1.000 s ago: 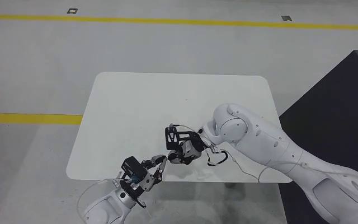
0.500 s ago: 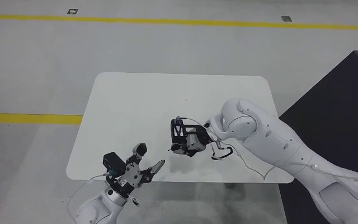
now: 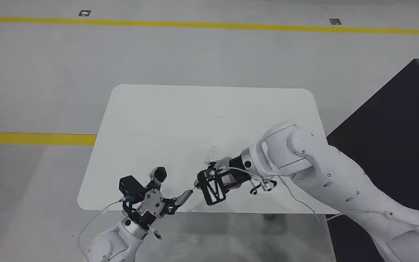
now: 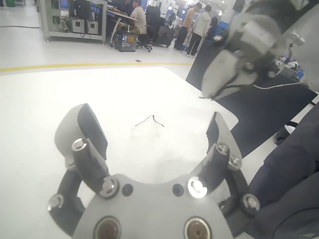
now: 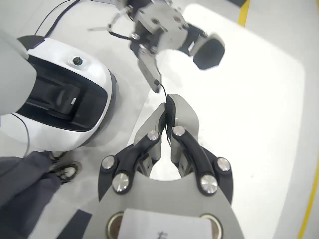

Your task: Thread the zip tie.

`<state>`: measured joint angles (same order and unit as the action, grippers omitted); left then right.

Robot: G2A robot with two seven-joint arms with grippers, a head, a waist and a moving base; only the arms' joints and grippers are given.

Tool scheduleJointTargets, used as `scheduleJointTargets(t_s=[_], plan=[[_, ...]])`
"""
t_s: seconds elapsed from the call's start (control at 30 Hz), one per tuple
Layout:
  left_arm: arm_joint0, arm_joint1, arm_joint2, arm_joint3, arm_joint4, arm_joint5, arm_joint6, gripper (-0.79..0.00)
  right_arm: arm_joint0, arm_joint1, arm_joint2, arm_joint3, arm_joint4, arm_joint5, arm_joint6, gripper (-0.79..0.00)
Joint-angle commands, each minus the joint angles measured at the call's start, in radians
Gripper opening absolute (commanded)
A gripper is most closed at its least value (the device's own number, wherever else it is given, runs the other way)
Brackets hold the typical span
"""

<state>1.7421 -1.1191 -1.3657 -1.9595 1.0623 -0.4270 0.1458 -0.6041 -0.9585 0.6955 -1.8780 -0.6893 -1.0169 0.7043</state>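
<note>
Nearest, over the table (image 3: 196,118)'s near edge: left gripper (image 3: 174,185), fingers spread wide, gripping nothing. Looks opened that way to leave room for the strap to come in between.

Just beyond, a little farther in from the table's near edge: right gripper (image 5: 167,100), fingers pressed together on the zip tie (image 5: 164,91). Pinches the thin black strap close to its free end, probably to keep the short projecting bit stiff and true instead of drooping. Points that bit straight at the left gripper. Seems to touch the tip of one finger there, on a small dark block, possibly the tie's head, too small to tell.

Reads as the lining-up step, tail not yet through. Calls next for carrying the strap away from the open left gripper. Risks a bend or a slip with poor aim.

Farther in, toward the table's middle: a thin dark strand (image 4: 149,121) lying flat on the top, apart from both grippers; cannot tell what.

Beyond the table's far edge: a yellow floor line (image 3: 196,25)
</note>
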Motion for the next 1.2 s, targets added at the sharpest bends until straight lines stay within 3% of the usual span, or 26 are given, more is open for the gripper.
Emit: scheduleJointTargets(t_s=[0.0,0.07,0.3,0.4,0.57,0.73,0.93,1.03,1.17], plan=[[0.000,0.000,0.000,0.000,0.000,0.000,0.000,0.000,-0.042,0.028,0.024,-0.044,-0.011,0.005,-0.104,-0.785],[0.000,0.000,0.000,0.000,0.000,0.000,0.000,0.000,-0.063,0.054,0.039,-0.015,-0.009,0.005,-0.183,-0.785],[0.000,0.000,0.000,0.000,0.000,0.000,0.000,0.000,-0.063,0.054,0.039,-0.015,-0.009,0.005,-0.183,-0.785],[0.000,0.000,0.000,0.000,0.000,0.000,0.000,0.000,-0.079,0.053,0.067,-0.039,-0.019,0.023,-0.252,-0.785],[0.000,0.000,0.000,0.000,0.000,0.000,0.000,0.000,-0.101,0.060,0.172,-0.124,-0.140,0.005,-0.581,-0.785],[0.000,0.000,0.000,0.000,0.000,0.000,0.000,0.000,-0.089,0.089,0.186,-0.206,-0.471,0.005,-0.891,-0.785],[0.000,0.000,0.000,0.000,0.000,0.000,0.000,0.000,-0.097,0.119,0.216,-0.214,-0.820,0.012,-1.356,-0.785],[0.000,0.000,0.000,0.000,0.000,0.000,0.000,0.000,-0.135,0.132,0.251,-0.204,-0.969,0.093,-1.600,-0.785],[0.000,0.000,0.000,0.000,0.000,0.000,0.000,0.000,-0.183,0.161,0.270,-0.175,-1.031,0.255,-1.763,-0.785]])
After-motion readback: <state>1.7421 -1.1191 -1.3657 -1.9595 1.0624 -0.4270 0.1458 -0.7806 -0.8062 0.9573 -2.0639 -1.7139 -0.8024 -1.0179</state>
